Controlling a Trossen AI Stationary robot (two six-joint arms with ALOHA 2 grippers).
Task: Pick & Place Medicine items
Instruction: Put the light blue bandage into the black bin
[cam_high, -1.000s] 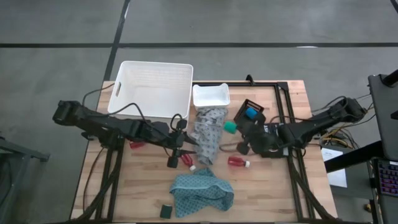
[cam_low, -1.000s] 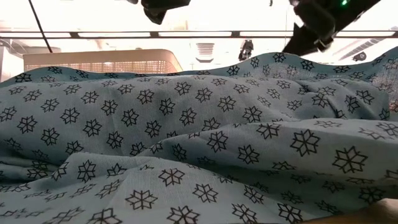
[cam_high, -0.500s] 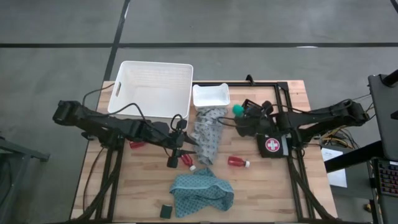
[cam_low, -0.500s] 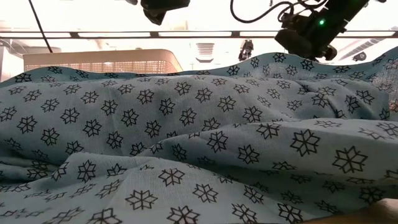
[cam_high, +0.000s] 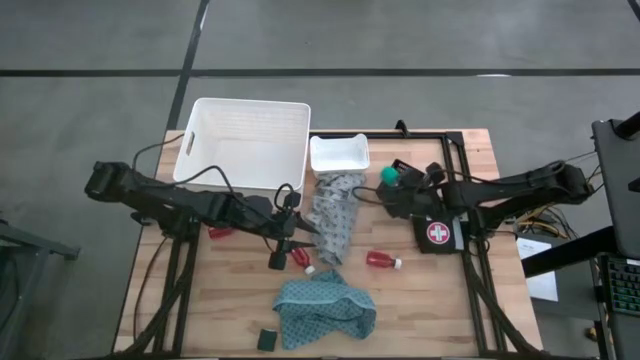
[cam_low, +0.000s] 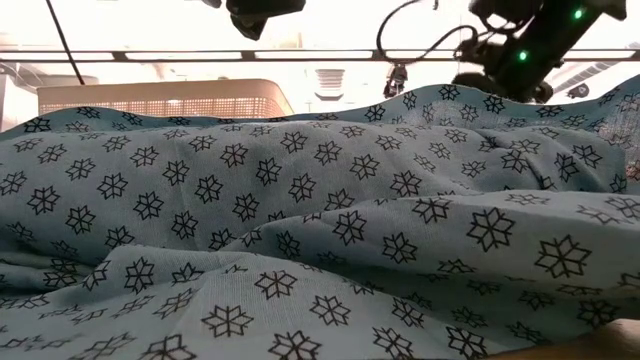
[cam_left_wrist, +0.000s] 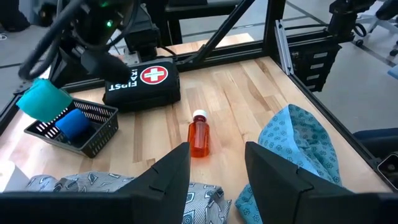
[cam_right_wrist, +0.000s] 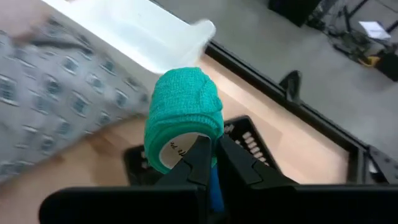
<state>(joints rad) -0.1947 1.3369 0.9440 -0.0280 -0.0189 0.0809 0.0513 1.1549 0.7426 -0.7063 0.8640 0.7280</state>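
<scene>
Green roll (cam_right_wrist: 184, 116) brought over to the black mesh tray (cam_left_wrist: 93, 127).
Right claw (cam_high: 394, 180), clamped on the roll, now carries it above the bench (cam_high: 440, 300); left claw (cam_high: 300, 237) hangs half-apart over a red bottle (cam_high: 300, 258).

Pale wooden counter (cam_high: 430, 300), planked, matt, grain showing. Smooth white plastic basket (cam_high: 245, 140) at upper left of the high view, ribbed on its floor; smaller white plastic tray (cam_high: 339, 153) beside it. Soft woven cloth in teal (cam_high: 325, 308) and grey (cam_high: 335, 215), printed, creased. Translucent glossy red plastic bottle (cam_left_wrist: 199, 138) with white cap. Green roll (cam_right_wrist: 183, 118) of rough, crinkled wrap. Black matt fabric pouch (cam_left_wrist: 143, 84). Black mesh tray (cam_left_wrist: 74, 130), material unclear. Dark matt jaws.
</scene>
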